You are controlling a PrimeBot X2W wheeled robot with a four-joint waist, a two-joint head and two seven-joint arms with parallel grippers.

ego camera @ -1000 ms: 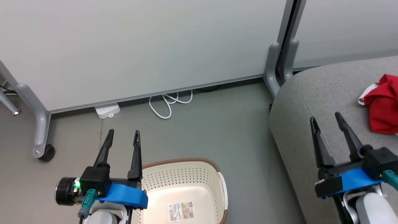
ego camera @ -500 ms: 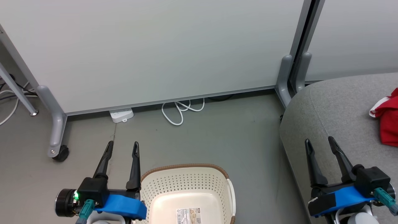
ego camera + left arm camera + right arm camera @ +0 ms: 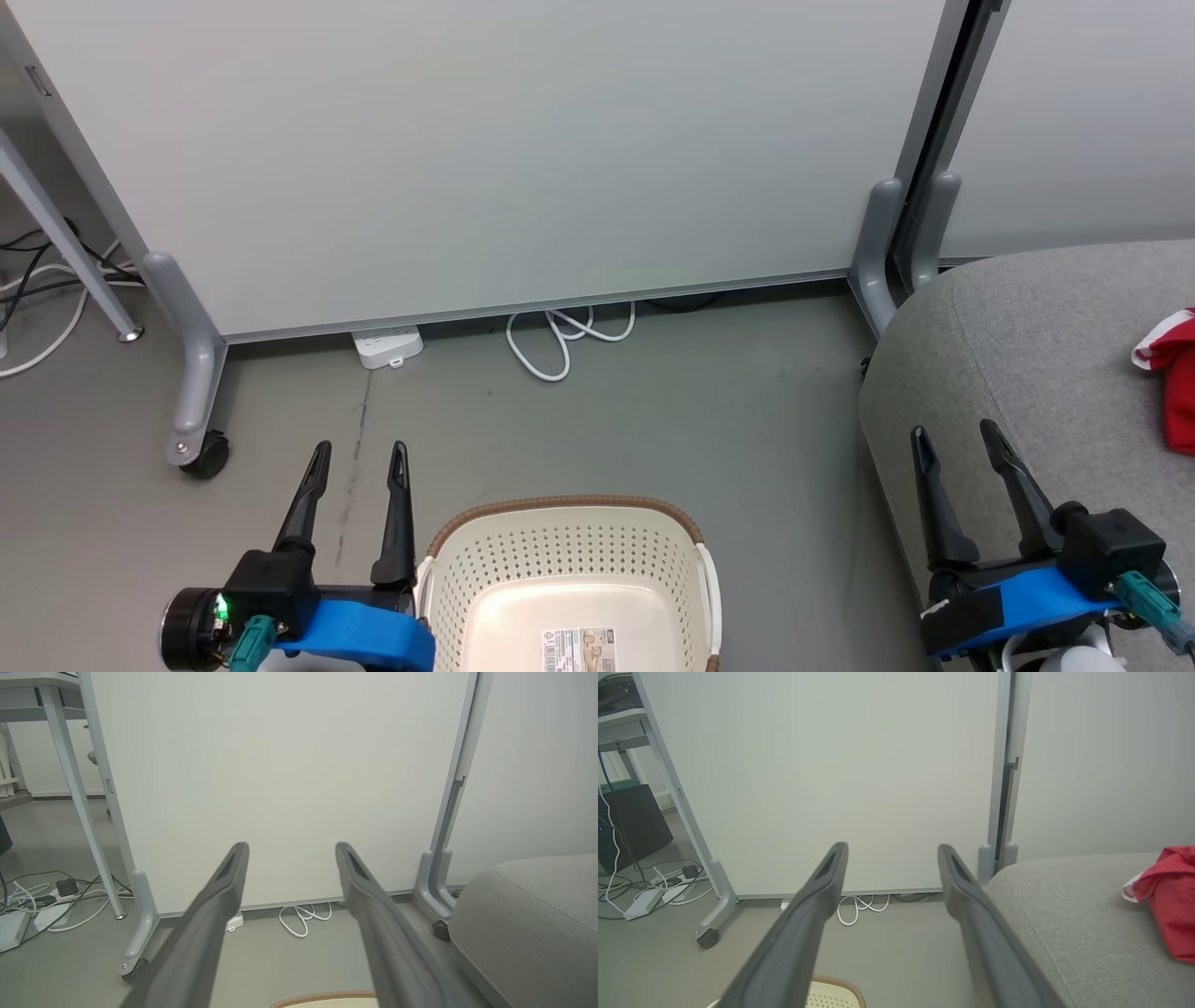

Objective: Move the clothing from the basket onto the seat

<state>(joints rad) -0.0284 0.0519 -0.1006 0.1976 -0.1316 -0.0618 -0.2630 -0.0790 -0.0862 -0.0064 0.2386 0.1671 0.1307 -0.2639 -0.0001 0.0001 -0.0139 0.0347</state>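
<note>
Clothing (image 3: 1174,905) on the seat (image 3: 1064,924) shows fuller from right wrist than head.

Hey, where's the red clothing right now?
The clothing lies on the grey seat at the right edge of the head view, ahead and to the right of the right gripper, well away from the basket.
</note>
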